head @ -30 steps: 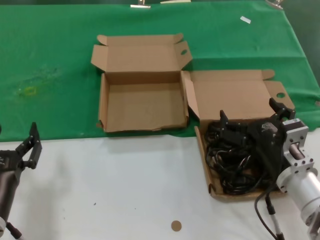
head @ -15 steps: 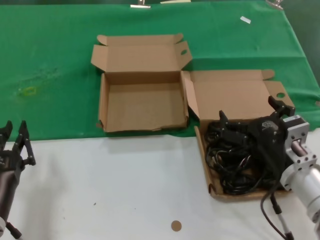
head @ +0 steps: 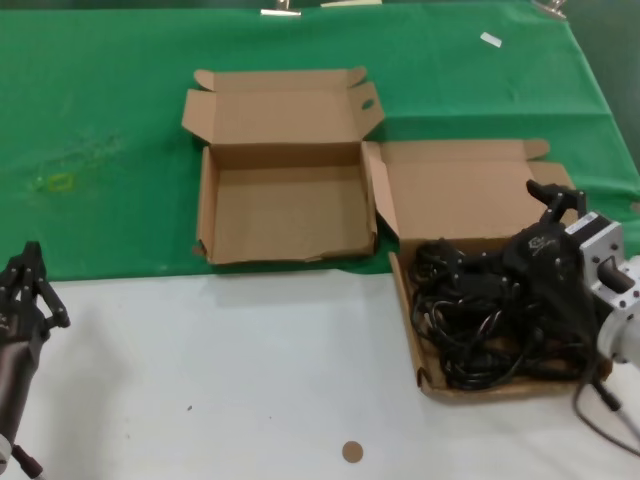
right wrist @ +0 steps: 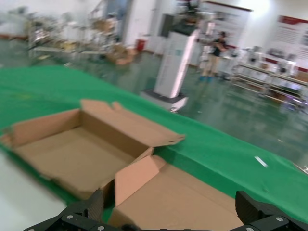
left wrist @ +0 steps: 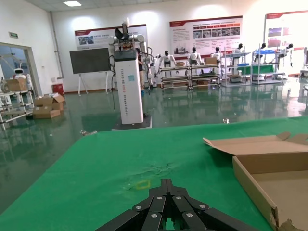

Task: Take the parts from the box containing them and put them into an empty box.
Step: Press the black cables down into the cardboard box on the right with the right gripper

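The parts, a tangle of black power cords (head: 468,335), fill the box containing them (head: 404,305) at the right, its lid (head: 465,190) folded back. My right gripper (head: 497,230) hangs open just over the cords, one finger above them and the other by the lid. In the right wrist view its fingers (right wrist: 96,206) stand wide apart over the lid (right wrist: 187,192). The empty box (head: 285,215) sits left of it on the green cloth, seen too as the empty box (right wrist: 67,154) and the empty box (left wrist: 276,171). My left gripper (head: 28,272) is shut and idle at the near left, its fingertips (left wrist: 167,183) pressed together.
A green cloth (head: 100,120) covers the far half of the table, with white table surface (head: 220,370) in front. A small brown disc (head: 352,451) lies near the front edge. A white tag (head: 490,40) lies at the far right.
My left gripper has closed from open to shut. My right gripper has shifted slightly right and higher over the cords, still open.
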{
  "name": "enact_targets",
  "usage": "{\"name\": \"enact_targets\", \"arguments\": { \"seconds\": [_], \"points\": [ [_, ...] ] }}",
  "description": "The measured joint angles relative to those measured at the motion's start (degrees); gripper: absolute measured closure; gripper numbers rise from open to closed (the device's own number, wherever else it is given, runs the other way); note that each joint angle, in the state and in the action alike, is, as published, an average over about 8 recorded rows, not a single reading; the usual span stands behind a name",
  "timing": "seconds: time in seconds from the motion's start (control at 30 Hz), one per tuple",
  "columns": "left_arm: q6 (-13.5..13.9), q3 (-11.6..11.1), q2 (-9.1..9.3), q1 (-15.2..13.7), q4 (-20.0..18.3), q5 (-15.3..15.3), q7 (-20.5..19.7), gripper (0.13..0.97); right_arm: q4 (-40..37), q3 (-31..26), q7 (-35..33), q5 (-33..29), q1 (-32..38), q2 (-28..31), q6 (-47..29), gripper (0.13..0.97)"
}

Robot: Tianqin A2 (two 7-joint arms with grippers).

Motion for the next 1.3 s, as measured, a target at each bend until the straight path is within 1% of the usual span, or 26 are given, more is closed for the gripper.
{"name": "enact_targets", "arguments": {
  "seconds": [0.13, 0.23, 0.33, 0.43, 0.63, 0.9, 1.1, 1.3],
  "points": [
    [0.0, 0.0, 0.0, 0.0, 0.0, 0.0, 0.0, 0.942, 0.66, -5.25, -0.07, 1.16, 4.12, 5.98, -2.5, 0.129],
    [0.0, 0.0, 0.0, 0.0, 0.0, 0.0, 0.0, 0.949, 0.59, -8.56, 0.85, 0.46, 7.15, 9.82, -5.43, 0.129],
    [0.0, 0.0, 0.0, 0.0, 0.0, 0.0, 0.0, 0.953, -0.08, -10.69, 2.68, -1.9, 9.59, 12.76, -9.21, 0.129],
    [0.0, 0.0, 0.0, 0.0, 0.0, 0.0, 0.0, 0.953, -1.22, -11.42, 4.8, -5.56, 11.23, 14.85, -13.75, 0.129],
    [0.0, 0.0, 0.0, 0.0, 0.0, 0.0, 0.0, 0.953, -3.57, -9.18, 6.8, -13.25, 12.32, 17.39, -24.29, 0.129],
    [0.0, 0.0, 0.0, 0.0, 0.0, 0.0, 0.0, 0.953, -5.66, -3.56, 4.18, -20.48, 12.32, 18.87, -39.2, 0.129],
    [0.0, 0.0, 0.0, 0.0, 0.0, 0.0, 0.0, 0.953, -7.67, -0.47, 1.62, -25.87, 13.58, 17.66, -48.01, 0.139],
    [0.0, 0.0, 0.0, 0.0, 0.0, 0.0, -0.02, 0.953, -10.25, 1.61, 0.12, -30.93, 15.72, 14.52, -53.84, 0.146]
  ]
}}
